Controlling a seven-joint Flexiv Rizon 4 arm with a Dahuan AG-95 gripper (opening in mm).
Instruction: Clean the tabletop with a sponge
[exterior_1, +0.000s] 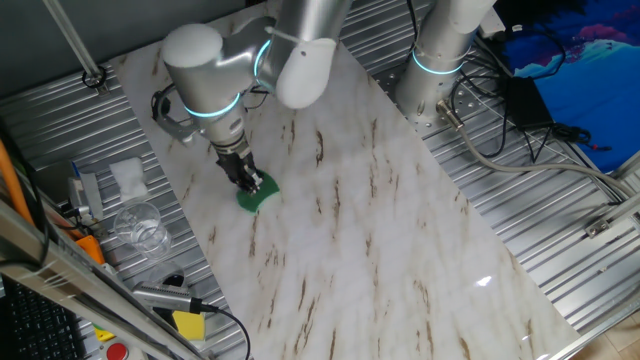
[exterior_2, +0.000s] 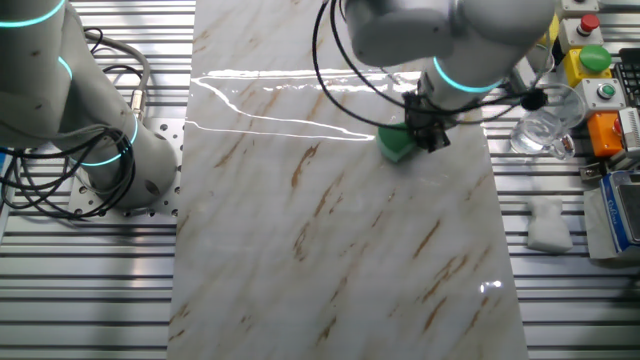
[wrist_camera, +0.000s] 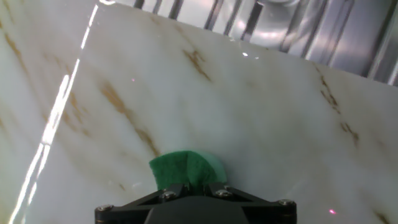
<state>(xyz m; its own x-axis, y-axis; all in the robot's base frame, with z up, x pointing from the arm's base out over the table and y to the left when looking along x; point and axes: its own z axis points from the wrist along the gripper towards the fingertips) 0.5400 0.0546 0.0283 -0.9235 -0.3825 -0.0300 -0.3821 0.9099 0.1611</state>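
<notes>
The tabletop is a glossy white marble-look slab with brown-grey streaks, laid over a ribbed silver metal bench that shows on both long sides. My arm reaches in over the slab from its far end, and my gripper points down at the stone near one long edge. The fingers are closed on the sponge — green, pinched so that it bulges out past the fingertips — and its lower face meets the marble. In the hand view the sponge sits directly ahead of the black finger mounts, folded upward in the middle, with bare streaked stone beyond it. In the other fixed view the sponge sticks out from between the gripper's fingers, towards the slab's centre line. Off the slab, on the metal beside that edge, stand a clear glass, a white crumpled tissue and a yellow block — all well apart from the sponge. Bright light streaks cross the marble near the gripper.
</notes>
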